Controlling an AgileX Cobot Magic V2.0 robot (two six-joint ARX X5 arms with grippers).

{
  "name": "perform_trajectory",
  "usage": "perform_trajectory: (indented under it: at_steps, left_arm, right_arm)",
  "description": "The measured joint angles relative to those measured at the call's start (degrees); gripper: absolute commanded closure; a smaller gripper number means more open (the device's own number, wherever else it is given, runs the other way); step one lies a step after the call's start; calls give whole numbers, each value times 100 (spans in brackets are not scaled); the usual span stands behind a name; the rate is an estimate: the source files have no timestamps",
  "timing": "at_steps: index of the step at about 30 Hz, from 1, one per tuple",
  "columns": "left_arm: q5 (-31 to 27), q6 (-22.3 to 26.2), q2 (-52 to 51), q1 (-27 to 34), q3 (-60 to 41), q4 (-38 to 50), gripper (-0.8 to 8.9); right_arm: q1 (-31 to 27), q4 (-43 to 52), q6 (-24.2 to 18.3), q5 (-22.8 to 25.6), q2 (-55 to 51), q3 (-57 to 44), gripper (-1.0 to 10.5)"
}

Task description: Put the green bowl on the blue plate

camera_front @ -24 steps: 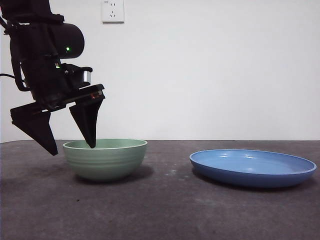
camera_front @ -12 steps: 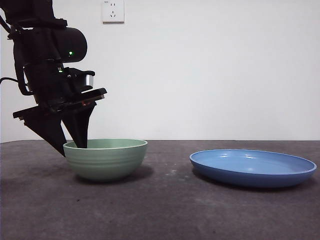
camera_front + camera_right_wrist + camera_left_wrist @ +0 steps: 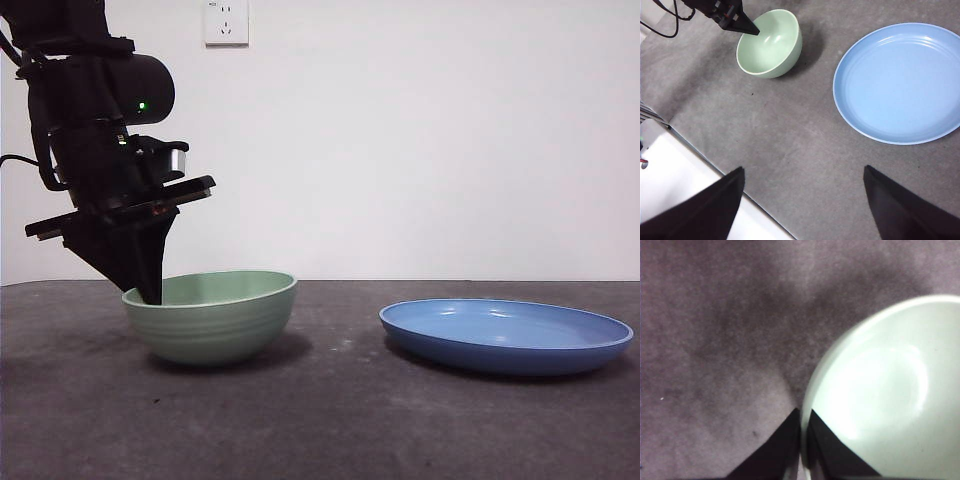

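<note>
The pale green bowl (image 3: 212, 315) stands at the table's left, tipped slightly with its right rim raised. My left gripper (image 3: 150, 290) is shut on that left rim, one jaw inside the bowl (image 3: 880, 405) and one outside, as the left wrist view shows at the gripper (image 3: 801, 415). The bowl (image 3: 770, 42) also shows in the right wrist view with the left gripper (image 3: 752, 30) at its edge. The blue plate (image 3: 505, 335) lies to the right, apart from the bowl; the plate (image 3: 900, 82) holds nothing. My right gripper (image 3: 800, 175) hangs high above the table, open.
A dark grey mat (image 3: 330, 420) covers the table. A white wall with a socket (image 3: 225, 22) is behind. The table's edge and a white floor (image 3: 685, 190) show in the right wrist view, with black cables (image 3: 660, 25) near the left arm.
The left gripper's jaws closed from wide apart onto the bowl's left rim. The bowl's right side has since lifted a little, so the bowl now tilts.
</note>
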Motion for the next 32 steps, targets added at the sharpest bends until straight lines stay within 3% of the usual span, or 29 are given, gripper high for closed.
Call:
perform_trajectory:
  at_steps: [9, 19, 32]
  left_arm:
    - [2, -247, -4, -90, 210, -11, 804]
    - [63, -409, -299, -737, 1244, -57, 804]
    - [66, -763, -131, -1499, 1515, 616, 804]
  right_arm:
    - [0, 0, 0, 0, 0, 0, 565]
    - [0, -2, 0, 0, 0, 2, 565]
    - [4, 0, 4, 0, 0, 2, 565]
